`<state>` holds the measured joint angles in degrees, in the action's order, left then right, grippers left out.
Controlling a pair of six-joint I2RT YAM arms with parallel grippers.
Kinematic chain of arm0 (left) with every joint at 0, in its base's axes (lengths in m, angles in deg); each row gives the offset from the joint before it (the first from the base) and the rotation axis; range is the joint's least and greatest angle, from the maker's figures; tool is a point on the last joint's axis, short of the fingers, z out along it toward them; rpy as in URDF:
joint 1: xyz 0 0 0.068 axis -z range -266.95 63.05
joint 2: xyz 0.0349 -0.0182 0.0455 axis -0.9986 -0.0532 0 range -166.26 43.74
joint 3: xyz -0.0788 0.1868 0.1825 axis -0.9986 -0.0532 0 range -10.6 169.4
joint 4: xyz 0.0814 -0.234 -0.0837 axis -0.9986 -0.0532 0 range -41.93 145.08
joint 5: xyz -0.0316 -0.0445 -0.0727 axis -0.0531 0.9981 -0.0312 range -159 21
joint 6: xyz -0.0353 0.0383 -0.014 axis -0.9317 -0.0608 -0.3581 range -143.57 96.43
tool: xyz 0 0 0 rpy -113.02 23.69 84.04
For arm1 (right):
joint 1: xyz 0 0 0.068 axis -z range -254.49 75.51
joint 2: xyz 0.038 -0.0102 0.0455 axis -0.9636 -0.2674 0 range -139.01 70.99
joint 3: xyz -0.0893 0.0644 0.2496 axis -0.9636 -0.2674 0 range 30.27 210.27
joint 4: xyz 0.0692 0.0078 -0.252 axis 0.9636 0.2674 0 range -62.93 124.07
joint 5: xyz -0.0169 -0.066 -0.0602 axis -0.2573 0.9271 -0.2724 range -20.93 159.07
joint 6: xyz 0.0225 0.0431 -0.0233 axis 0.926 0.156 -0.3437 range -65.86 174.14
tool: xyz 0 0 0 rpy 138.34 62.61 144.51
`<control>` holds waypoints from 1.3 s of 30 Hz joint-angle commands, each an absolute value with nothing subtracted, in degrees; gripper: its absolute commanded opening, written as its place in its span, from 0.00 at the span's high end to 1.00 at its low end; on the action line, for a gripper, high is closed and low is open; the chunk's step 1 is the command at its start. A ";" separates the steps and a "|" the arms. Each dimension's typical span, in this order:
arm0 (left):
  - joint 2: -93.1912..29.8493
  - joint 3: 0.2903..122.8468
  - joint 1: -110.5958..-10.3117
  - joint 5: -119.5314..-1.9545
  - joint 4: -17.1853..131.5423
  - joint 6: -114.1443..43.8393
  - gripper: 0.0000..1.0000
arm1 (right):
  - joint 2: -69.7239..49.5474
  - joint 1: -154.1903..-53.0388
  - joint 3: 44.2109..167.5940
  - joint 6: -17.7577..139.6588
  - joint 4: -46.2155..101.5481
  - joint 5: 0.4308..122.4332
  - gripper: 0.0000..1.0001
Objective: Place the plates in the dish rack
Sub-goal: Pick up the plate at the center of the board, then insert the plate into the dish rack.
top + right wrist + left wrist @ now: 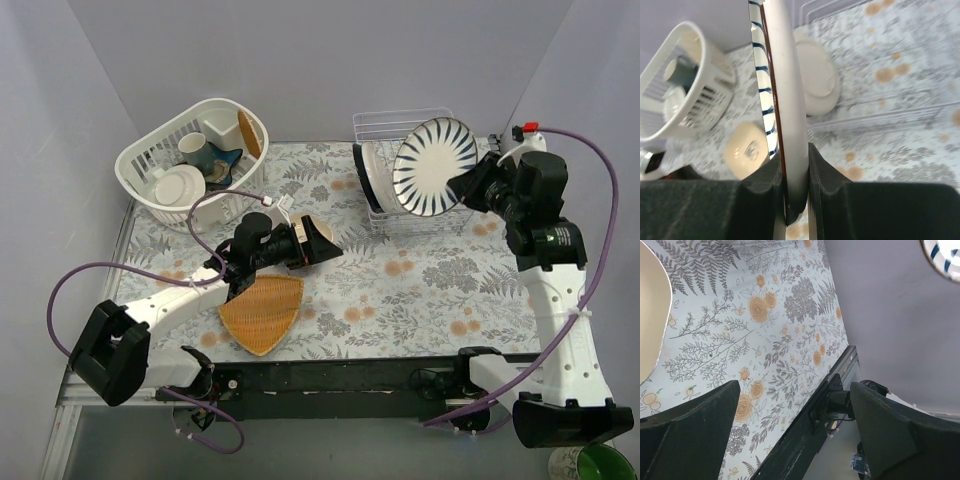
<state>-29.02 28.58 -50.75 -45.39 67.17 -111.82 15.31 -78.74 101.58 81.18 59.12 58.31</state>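
Note:
A round white plate with dark blue stripes (435,165) stands on edge above the white wire dish rack (385,122), with my right gripper (478,185) shut on its rim. In the right wrist view the plate's edge (790,90) runs up from between the pads (822,175). A white plate (370,180) stands upright in the rack's left end. A cream rounded-square dish (320,231) lies on the table well below my left gripper (325,245), which is open. In the left wrist view the dish (650,315) sits at the left edge, outside the gap of the left gripper (794,386).
A white slotted oval basket (140,160) with cups and a small plate stands at the back left. An orange woven triangular tray (262,312) lies near the front edge, just below the left arm. The black rail (805,430) marks the table's near edge.

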 commanded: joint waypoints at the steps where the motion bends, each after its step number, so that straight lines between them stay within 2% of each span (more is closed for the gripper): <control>1: -24.74 32.64 -50.74 -48.78 60.79 -108.04 0.07 | 9.76 -78.62 114.10 75.15 57.82 75.82 0.99; 7: -23.15 34.49 -50.74 -50.98 56.48 -106.37 0.05 | -0.17 -82.13 129.83 70.15 61.87 89.62 0.99; 15: -23.68 35.45 -50.74 -52.13 55.43 -105.23 0.04 | -13.72 -98.64 150.20 60.93 64.25 107.46 0.99; 18: -23.42 35.54 -50.74 -52.83 53.76 -104.70 0.04 | -19.43 -104.01 154.18 56.09 64.34 114.32 0.99; 29: -21.65 34.05 -50.74 -54.24 51.65 -103.99 0.03 | -22.70 -111.23 139.53 48.25 51.60 131.99 0.99; 39: -21.48 33.79 -50.74 -54.94 51.03 -103.82 0.03 | -24.80 -111.05 129.77 49.64 45.35 133.41 0.99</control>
